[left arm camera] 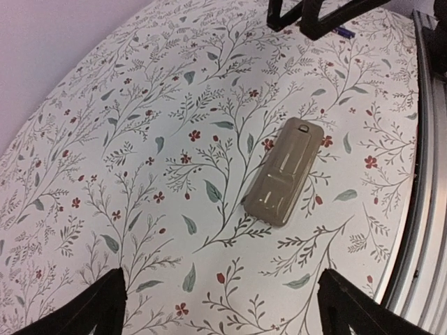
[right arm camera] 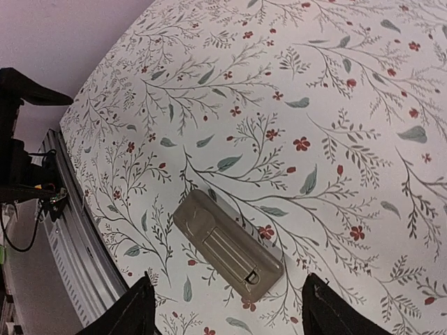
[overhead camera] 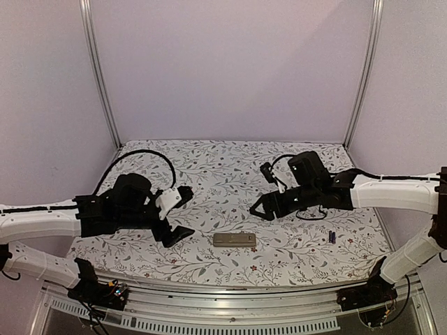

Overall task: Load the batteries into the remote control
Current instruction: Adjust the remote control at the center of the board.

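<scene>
The remote control (overhead camera: 234, 240) lies flat on the flowered cloth near the front middle, tan back up, with a ribbed panel and small latch showing. It also shows in the left wrist view (left arm camera: 285, 171) and the right wrist view (right arm camera: 227, 244). The batteries (overhead camera: 332, 237) are a small dark bluish shape on the cloth to its right. A bit of them shows in the left wrist view (left arm camera: 343, 31). My left gripper (overhead camera: 183, 216) hangs open and empty left of the remote (left arm camera: 223, 317). My right gripper (overhead camera: 260, 190) hangs open and empty above and behind the remote (right arm camera: 230, 314).
A metal rail (overhead camera: 223, 296) runs along the table's front edge and shows in the left wrist view (left arm camera: 419, 209). Purple walls and two metal posts (overhead camera: 98, 70) close in the back and sides. A black cable (overhead camera: 150, 155) loops behind the left arm.
</scene>
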Robot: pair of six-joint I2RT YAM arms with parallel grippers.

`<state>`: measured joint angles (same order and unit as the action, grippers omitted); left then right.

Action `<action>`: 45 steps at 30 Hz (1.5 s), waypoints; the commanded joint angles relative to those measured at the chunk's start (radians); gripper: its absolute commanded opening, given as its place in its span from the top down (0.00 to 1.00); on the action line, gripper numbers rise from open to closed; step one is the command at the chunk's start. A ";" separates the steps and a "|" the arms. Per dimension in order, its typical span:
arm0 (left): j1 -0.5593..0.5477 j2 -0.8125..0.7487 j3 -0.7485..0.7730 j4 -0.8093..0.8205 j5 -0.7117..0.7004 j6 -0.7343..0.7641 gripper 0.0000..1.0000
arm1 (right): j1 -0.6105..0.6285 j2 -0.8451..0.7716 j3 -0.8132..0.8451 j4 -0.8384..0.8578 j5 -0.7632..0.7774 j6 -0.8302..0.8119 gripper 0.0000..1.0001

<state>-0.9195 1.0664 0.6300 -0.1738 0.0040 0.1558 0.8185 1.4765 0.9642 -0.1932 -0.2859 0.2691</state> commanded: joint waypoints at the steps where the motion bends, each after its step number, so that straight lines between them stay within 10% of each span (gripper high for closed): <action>1: 0.008 0.053 0.021 -0.066 -0.012 0.032 0.05 | -0.005 -0.071 -0.149 0.032 0.079 0.396 0.32; 17: -0.007 0.253 0.049 0.086 0.088 0.061 0.07 | 0.016 -0.016 -0.336 0.222 0.037 0.528 0.42; 37: 0.022 0.714 0.129 0.347 0.352 0.224 0.01 | 0.016 -0.008 -0.239 0.070 0.085 0.487 0.33; 45: -0.051 0.789 0.186 0.251 0.307 0.158 0.17 | 0.017 -0.032 -0.221 0.010 0.115 0.520 0.34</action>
<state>-0.9272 1.8240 0.7986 0.1535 0.3267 0.3405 0.8310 1.4544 0.7082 -0.1116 -0.2035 0.7780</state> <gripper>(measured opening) 0.846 0.667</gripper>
